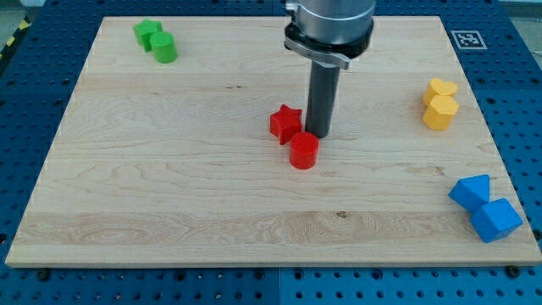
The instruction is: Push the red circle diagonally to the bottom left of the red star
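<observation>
A red star [285,124] lies near the middle of the wooden board [169,195]. A red circle [303,151] sits just to the bottom right of the star, touching or nearly touching it. My tip [318,134] stands right behind the red circle, at its top right edge, and just to the right of the star. The dark rod rises from there to the arm's head at the view's top.
A green block [147,32] and a green cylinder [164,48] sit at the top left. Two yellow blocks [440,87] [439,112] sit at the right. Two blue blocks [471,191] [495,219] sit at the bottom right edge.
</observation>
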You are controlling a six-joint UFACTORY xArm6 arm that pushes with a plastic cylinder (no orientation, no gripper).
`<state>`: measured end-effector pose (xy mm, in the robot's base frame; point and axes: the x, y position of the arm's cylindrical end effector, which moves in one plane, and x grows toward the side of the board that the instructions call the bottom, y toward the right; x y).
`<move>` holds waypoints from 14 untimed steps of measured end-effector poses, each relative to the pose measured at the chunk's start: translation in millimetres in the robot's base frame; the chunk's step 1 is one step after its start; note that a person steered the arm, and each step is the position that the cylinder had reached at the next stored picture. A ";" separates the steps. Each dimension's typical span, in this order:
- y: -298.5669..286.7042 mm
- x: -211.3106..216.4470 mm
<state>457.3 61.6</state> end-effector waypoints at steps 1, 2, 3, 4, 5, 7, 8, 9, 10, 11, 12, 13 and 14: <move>0.0 12.0; -6.2 35.9; 0.3 52.4; 27.9 83.6; 1.3 120.5; -14.5 65.0; -22.4 69.2; -23.2 69.5; -23.2 76.1; -29.4 96.9; -33.1 69.8; -41.9 53.9; -41.9 53.1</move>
<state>510.4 19.8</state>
